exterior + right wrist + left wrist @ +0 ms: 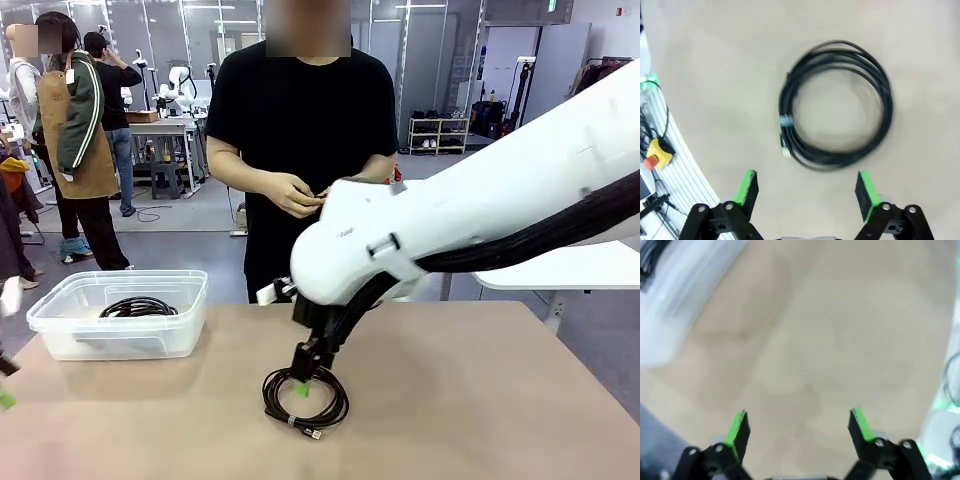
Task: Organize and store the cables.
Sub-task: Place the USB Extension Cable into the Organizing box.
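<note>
A coiled black cable point(322, 408) with a pale tie band and a small plug end lies flat on the tan table point(480, 400), near the front middle. My right gripper point(303, 380) hangs above the coil's far rim. In the right wrist view this gripper point(806, 189) is open, and the cable point(837, 105) lies beyond the fingertips, not between them. Another coiled cable point(138, 307) rests inside the clear plastic bin point(60, 335) at the left. My left gripper point(799, 427) is open over bare table, and it shows at the far left edge point(6, 385).
A person in a black shirt stands at the far side, hands point(300, 195) together at waist height, holding something small. The bin point(675, 300) is blurred at the left wrist view's upper left. A yellow stop button point(659, 151) sits off the table edge.
</note>
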Action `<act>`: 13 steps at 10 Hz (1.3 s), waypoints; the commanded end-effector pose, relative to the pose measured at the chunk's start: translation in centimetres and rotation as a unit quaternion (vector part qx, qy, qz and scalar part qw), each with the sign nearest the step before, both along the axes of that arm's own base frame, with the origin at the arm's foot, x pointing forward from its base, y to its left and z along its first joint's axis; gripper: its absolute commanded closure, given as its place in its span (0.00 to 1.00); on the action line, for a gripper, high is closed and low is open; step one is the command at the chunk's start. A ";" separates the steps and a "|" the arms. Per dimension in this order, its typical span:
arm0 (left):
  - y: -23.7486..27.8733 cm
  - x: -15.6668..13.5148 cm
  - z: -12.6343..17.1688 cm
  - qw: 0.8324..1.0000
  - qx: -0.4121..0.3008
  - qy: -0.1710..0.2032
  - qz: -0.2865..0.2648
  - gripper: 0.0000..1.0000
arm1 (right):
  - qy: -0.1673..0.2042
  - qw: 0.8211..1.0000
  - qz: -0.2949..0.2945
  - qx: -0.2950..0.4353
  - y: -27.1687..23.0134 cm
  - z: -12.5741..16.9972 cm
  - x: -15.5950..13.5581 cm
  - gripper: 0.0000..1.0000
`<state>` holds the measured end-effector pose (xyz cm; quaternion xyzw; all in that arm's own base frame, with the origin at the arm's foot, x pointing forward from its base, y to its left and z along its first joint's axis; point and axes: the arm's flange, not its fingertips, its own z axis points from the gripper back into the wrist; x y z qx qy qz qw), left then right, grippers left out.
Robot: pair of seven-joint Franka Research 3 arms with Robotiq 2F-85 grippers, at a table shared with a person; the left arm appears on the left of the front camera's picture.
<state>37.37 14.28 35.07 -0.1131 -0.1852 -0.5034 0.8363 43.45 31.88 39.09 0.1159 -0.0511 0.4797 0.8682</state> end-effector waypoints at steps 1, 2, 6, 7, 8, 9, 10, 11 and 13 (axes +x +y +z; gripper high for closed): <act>-0.3 -5.8 -3.8 0.995 0.004 -0.036 -0.095 0.00 | 0.007 0.999 -0.004 0.053 -9.4 3.2 -2.5 0.00; 1.3 -5.7 -3.2 0.994 0.018 -0.057 -0.091 0.00 | 0.005 0.998 -0.004 0.063 -13.2 4.2 -2.9 0.00; 4.3 -2.0 -2.2 0.997 0.017 -0.027 -0.073 0.00 | -0.002 0.999 -0.012 0.052 -8.8 3.6 -1.3 0.00; 4.3 -2.0 -2.2 0.997 0.017 -0.027 -0.073 0.00 | -0.002 0.999 -0.012 0.052 -8.8 3.6 -1.3 0.00; 4.3 -2.0 -2.2 0.997 0.017 -0.027 -0.073 0.00 | -0.001 0.998 -0.004 0.062 -10.7 4.1 -2.5 0.00; 4.3 -2.0 -2.2 0.997 0.017 -0.027 -0.073 0.00 | 0.005 0.998 -0.003 0.062 -13.5 2.8 -3.4 0.00; 4.0 -1.8 -2.3 0.996 0.027 -0.028 -0.081 0.00 | -0.002 0.994 0.017 0.111 -16.6 2.6 -4.7 0.00; 4.4 -2.3 -2.8 0.994 0.008 -0.042 -0.105 0.00 | -0.014 0.991 0.020 0.133 -18.9 2.6 -5.3 0.00; 2.6 -2.3 -1.5 0.992 0.011 -0.060 -0.112 0.00 | -0.039 0.983 0.082 0.158 -21.8 2.6 -6.2 0.00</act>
